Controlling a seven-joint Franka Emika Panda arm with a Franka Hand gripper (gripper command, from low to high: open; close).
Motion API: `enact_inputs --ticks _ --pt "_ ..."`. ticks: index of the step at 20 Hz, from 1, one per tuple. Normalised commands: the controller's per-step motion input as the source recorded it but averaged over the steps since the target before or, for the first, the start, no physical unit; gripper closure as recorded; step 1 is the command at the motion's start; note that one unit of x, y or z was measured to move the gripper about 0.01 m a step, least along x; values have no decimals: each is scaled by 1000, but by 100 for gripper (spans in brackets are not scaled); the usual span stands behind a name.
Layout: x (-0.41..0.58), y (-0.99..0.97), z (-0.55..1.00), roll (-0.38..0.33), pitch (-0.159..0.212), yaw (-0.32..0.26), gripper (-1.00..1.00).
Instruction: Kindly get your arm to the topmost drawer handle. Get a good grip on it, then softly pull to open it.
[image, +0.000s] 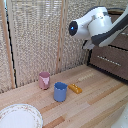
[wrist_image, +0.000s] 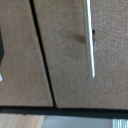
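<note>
Plate (image: 19, 116): white, closest, on the wood counter (image: 95, 102).
Wall (image: 35, 35): woven screens.
Drawer (wrist_image: 70, 55): brown, silver handle (wrist_image: 90, 37).
Writing: none readable.
Hand: open, empty.

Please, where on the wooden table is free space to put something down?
Bare table lies between the orange object and the dark drawers. It is crowded at the exterior view's left, around the pink cup, the blue cup and the plate.

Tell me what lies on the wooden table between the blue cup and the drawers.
In the exterior view, a small orange object lies on the table between the blue cup and the drawers.
</note>
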Motion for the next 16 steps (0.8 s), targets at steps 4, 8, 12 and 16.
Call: enact_inputs --ticks 4,8,12,16 --pt "0 -634 197 -99 123 103 -100" --pt "0 -734 256 -56 172 81 -100" --pt "0 -854 316 -6 129 65 -100" --pt "80 -812 274 0 52 93 -100"
